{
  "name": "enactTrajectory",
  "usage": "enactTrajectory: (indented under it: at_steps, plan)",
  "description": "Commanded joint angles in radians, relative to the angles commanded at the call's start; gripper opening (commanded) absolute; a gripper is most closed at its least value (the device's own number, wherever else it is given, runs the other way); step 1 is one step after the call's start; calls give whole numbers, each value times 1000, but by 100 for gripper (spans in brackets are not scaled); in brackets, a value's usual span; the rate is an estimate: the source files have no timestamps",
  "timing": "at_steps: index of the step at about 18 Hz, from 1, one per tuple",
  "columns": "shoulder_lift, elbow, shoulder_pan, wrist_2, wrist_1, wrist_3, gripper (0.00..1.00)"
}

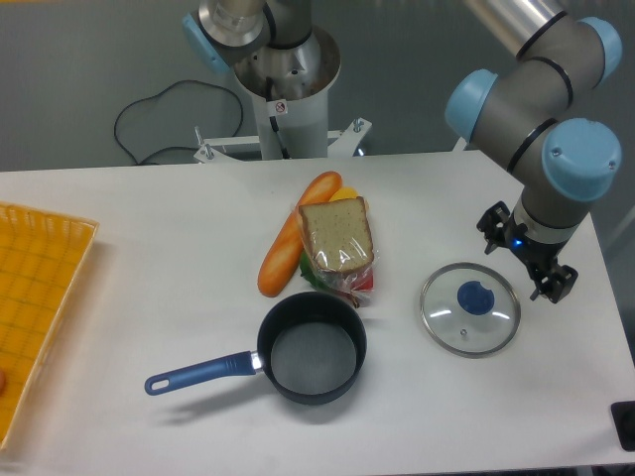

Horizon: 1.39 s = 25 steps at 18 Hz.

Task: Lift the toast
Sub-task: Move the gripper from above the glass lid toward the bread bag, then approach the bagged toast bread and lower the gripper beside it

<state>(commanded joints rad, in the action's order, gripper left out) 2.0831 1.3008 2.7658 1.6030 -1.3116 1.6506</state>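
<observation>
While fingers (544, 260) hover right, toast (336, 237) lies well apart.

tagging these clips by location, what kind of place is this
Most likely a robotics lab bench, not a real kitchen: a robot arm bolted by a plain white table, loose cable on a grey floor, and props laid out, wrapped toast, a pot, a glass lid.

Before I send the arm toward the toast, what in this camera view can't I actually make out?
- Gripper: seen end-on under the wrist, so open or shut is unclear.
- Items beneath the toast: only yellow, green and red edges show; the toast covers them.
- Yellow tray: cut off by the left edge.
- Dark object: cropped at the right edge, unidentifiable.
</observation>
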Motion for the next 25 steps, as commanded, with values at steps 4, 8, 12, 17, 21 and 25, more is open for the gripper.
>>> enactTrajectory:
  at_steps: [4,8,12,17,21,25]
  plan:
    - [-3,5,-3,-24,-2,-23,100]
    - [-12,29,-3,-52,5,-52,100]
    - [-35,96,-2,-57,32,-101,100]
    - [-54,170,-5,-57,64,-254,100]
    - [-60,204,-3,-103,66,-379,100]
    - [-92,277,0,-146,80,-433,100]
